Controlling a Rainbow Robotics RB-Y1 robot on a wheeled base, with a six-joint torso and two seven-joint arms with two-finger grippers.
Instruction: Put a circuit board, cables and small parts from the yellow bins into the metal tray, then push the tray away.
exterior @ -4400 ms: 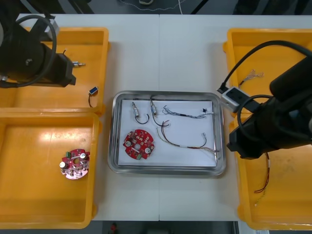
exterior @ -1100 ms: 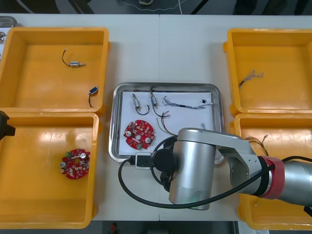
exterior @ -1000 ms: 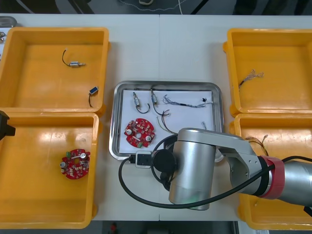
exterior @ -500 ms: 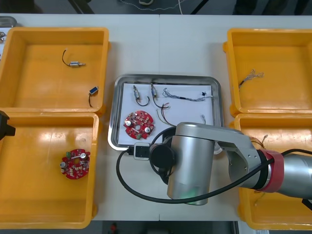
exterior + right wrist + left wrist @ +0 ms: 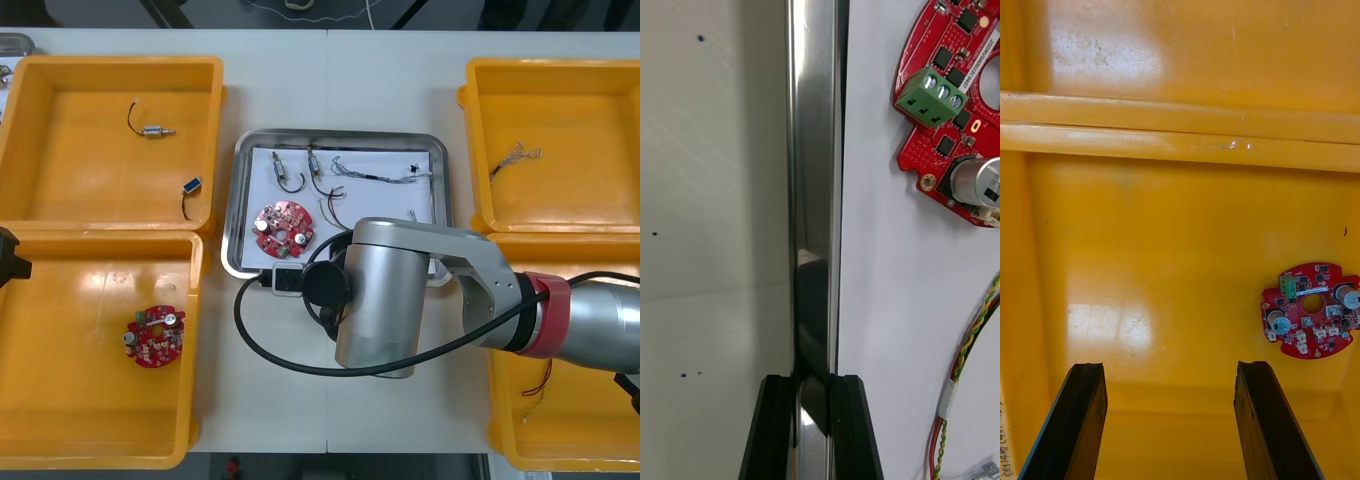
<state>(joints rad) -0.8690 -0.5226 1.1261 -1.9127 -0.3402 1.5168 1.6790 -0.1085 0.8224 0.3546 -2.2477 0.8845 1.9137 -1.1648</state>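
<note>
At the six o'clock rim of the metal tray (image 5: 340, 135), the right gripper (image 5: 812, 382) is clamped narrowly, its arm laid across the table (image 5: 380, 80). The tray is shifted toward twelve o'clock since a moment ago; a circuit board (image 5: 282, 225) and cables (image 5: 375, 172) are seen on its white lining. The left gripper (image 5: 1169, 371) is held wide open over the eight o'clock yellow bin (image 5: 1180, 225).

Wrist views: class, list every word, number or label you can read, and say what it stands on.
None readable.
Circuit board in the metal tray: markings too small.
Circuit board in the yellow bin: markings too small.
Printed strip beside the left end effector: cut off, unreadable.
</note>
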